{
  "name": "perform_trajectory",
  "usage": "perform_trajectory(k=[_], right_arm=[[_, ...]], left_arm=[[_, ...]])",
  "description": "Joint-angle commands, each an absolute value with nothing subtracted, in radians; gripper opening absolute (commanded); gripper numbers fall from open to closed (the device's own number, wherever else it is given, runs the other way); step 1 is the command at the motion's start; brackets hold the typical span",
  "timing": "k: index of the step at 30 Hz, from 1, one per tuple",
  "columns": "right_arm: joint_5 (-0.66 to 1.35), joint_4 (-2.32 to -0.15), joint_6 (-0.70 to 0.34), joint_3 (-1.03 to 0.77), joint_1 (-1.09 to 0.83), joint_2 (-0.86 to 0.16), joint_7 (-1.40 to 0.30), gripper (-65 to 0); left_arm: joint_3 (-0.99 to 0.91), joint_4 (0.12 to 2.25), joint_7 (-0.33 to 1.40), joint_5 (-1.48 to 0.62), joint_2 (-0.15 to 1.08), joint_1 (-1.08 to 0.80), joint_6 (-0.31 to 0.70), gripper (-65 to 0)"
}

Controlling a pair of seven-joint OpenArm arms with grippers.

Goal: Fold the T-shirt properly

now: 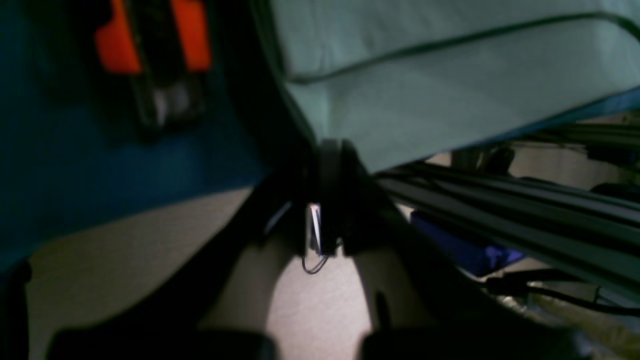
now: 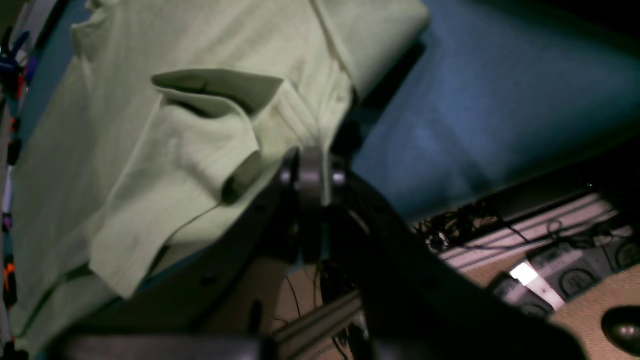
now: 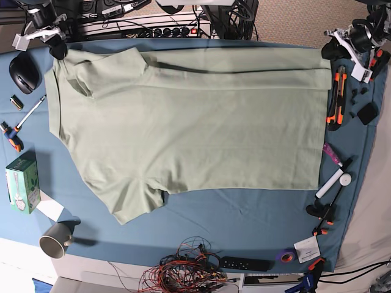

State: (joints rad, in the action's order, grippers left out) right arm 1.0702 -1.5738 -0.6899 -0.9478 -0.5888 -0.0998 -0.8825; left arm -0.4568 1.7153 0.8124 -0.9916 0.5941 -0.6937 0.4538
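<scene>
T-shirt [image 3: 195,122] lies flat on the blue counter [image 3: 244,220], long axis running side to side. Both arms' fingers are clamped on its far edge: right gripper [image 3: 58,49] at the collar end, left gripper [image 3: 330,52] at the hem corner.

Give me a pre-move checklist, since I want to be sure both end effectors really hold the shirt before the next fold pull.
1. Left end effector shut on the T-shirt hem corner: ok.
2. Right end effector shut on the shoulder near the collar: ok.
3. Top edge already folded over along the far side: ok, a long crease shows in the base view.
4. Shirt body flat on the blue table cloth: ok, only light wrinkles.
5. Near sleeve tucked in: not ok, it sticks out.
6. Orange-handled cutter clear of the hem: ok, it lies right beside the edge.
</scene>
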Motion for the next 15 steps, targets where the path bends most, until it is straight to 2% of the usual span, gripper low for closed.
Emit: perform_trajectory(k=[1,15], right_arm=[[1.081,-1.591,-0.698,-0.957,-0.61,-0.116,-0.86,-65.0],[1.083,-1.591,-0.698,-0.958,-0.662,-0.116,-0.843,-65.0]], left_arm=[[-0.465,1.721,0.829,-0.973,0.616,-0.704,0.446,-65.0],[-0.465,1.721,0.83,-0.974,0.64,-0.703,0.447,-65.0]])
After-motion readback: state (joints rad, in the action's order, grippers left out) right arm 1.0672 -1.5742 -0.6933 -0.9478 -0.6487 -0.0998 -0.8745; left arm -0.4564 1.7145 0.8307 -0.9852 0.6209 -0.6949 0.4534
